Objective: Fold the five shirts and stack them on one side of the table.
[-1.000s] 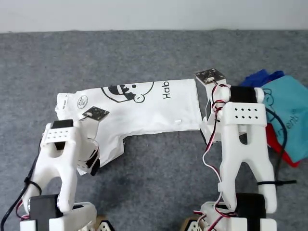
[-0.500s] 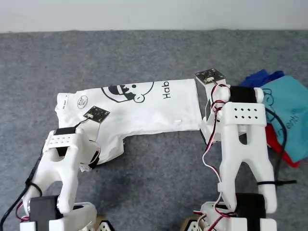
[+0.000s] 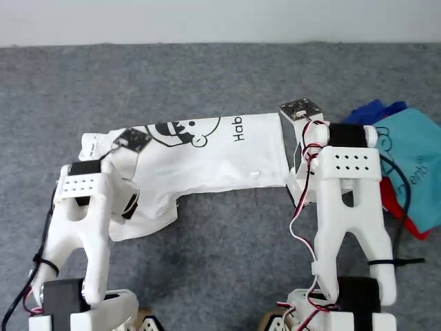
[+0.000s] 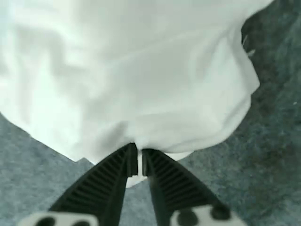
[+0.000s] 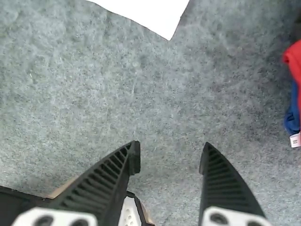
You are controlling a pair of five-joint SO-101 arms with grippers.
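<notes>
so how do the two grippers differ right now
The left gripper has its jaws pinched on an edge of the white shirt; the right gripper has its jaws open with nothing between them. The left gripper is at the shirt's end, while the right gripper hangs over bare grey table just off the shirt's corner. Both have black ribbed jaws pointing down at the table.

Four shirts are in view: one white shirt (image 3: 207,155), one teal shirt (image 3: 413,162), one blue shirt (image 3: 372,110), one red shirt (image 3: 406,222). Arms number two, left arm (image 3: 83,221) and right arm (image 3: 348,200).
</notes>
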